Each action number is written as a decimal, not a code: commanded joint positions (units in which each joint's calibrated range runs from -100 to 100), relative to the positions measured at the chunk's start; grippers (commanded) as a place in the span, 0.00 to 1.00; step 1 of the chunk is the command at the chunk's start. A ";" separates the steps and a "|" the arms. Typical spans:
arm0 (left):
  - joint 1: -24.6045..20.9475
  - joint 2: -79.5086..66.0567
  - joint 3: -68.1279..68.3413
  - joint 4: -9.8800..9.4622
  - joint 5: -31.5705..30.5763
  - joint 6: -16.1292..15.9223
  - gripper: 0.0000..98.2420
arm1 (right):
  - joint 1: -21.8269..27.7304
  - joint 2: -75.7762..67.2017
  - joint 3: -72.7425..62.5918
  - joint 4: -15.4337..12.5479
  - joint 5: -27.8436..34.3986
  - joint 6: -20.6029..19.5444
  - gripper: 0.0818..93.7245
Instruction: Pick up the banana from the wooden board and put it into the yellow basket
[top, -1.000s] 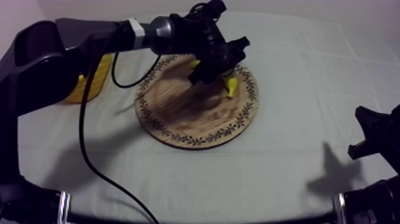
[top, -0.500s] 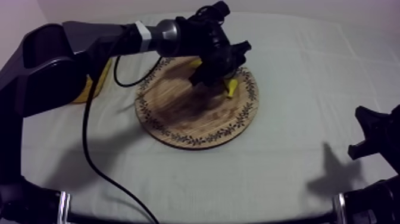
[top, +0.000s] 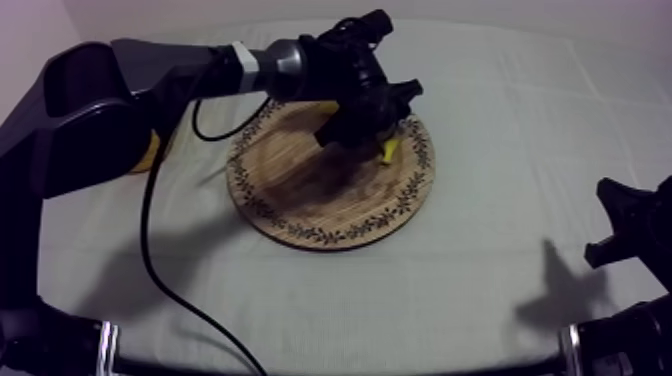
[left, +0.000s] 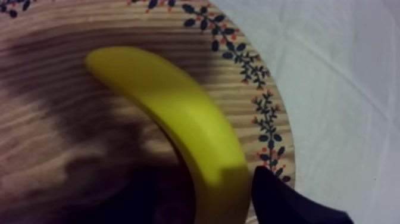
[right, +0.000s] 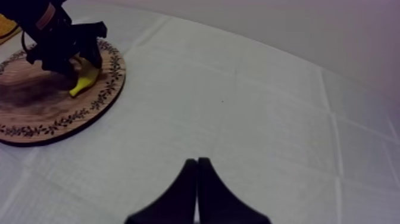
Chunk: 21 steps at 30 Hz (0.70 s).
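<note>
Grasp step; left gripper (top: 373, 131) is set upon curved yellow toy banana (left: 178, 119), round pattern-rimmed wooden board (top: 300, 195) beneath; its grip cannot be told; firm closure, then lift, is needed.

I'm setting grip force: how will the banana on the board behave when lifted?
The banana looks smooth and glossy, so it may slip under a light pinch. Curved and rounded, lying on the wooden board, it could swivel if nudged. Being toy fruit, probably light and stiff.
</note>
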 joint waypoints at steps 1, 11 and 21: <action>0.02 0.17 -0.09 -0.03 0.12 0.03 0.58 | 0.00 0.00 -0.05 -0.01 0.02 0.00 0.00; 0.11 0.30 0.26 -0.51 -0.02 0.18 0.34 | 0.00 0.00 -0.05 -0.01 0.02 0.00 0.00; -0.21 -2.22 2.87 -1.77 -0.03 1.74 0.19 | 0.00 0.00 -0.05 -0.01 0.02 0.00 0.00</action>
